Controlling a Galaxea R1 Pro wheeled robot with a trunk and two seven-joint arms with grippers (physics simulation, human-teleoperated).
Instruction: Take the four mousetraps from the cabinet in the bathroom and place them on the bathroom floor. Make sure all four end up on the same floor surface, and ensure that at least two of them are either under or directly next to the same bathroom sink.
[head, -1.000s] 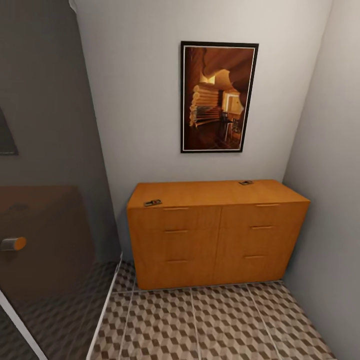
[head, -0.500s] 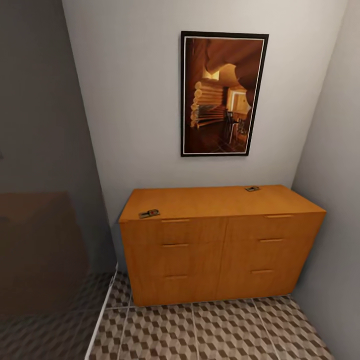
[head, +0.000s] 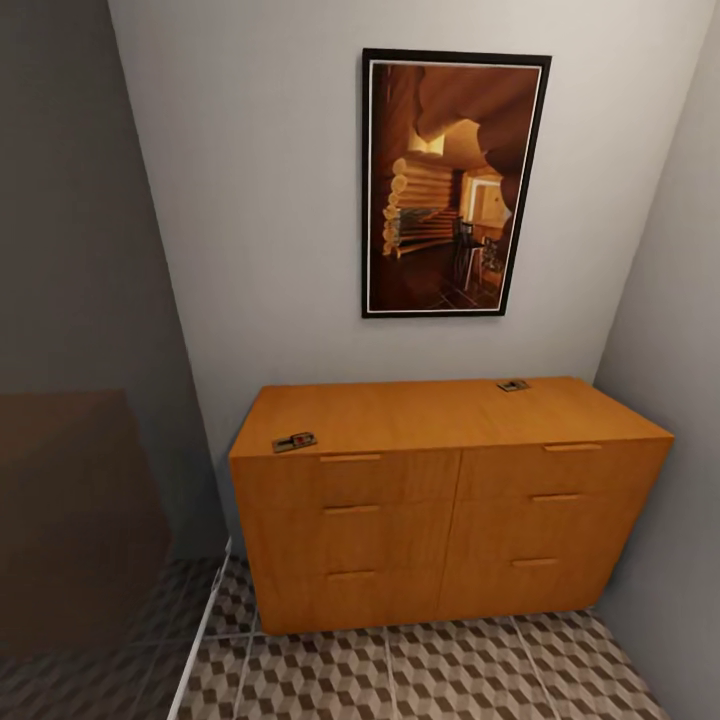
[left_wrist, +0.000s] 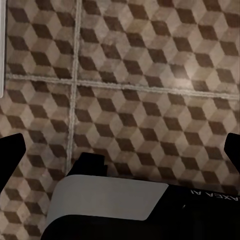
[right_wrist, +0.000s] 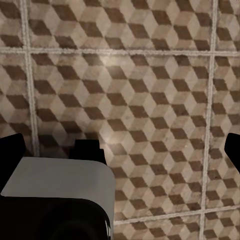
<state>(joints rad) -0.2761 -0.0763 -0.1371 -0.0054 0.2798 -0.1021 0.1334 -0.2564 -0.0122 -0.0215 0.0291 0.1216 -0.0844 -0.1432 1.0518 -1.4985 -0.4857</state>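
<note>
Both my grippers are hanging over the floor right now. On the left wrist cam the left gripper (left_wrist: 120, 145) has its two dark fingertips (left_wrist: 11, 152) way out at opposite edges of the picture, so it's spread wide with nothing between them. Same deal on the right wrist cam: the right gripper (right_wrist: 120, 145) is spread wide, fingertips (right_wrist: 10, 150) at the far edges, holding nothing. Under both of them is just the bathroom floor (left_wrist: 150, 75), those big square tiles with the brown, beige and white cube print and pale grout lines.

Head cam is pointed at the cabinet (head: 450, 520). It's a wide orange-brown wooden chest, flat top, two columns of three drawers with slim bar handles, sitting in a corner against a pale wall, with the right-hand wall just beside its end. I can see two mousetraps on top of it. One mousetrap (head: 294, 442) lies flat near the front left corner, right by the edge, a small brown slab with pale metal bits and a tiny red spot. The second mousetrap (head: 514, 385) is flat near the back edge, right of the middle, well apart from the first, and too small to make out much detail.

A dark-framed picture (head: 455, 185) hangs on the wall above the cabinet, all warm browns. The cube tiles (head: 420, 675) run along the cabinet's foot.
</note>
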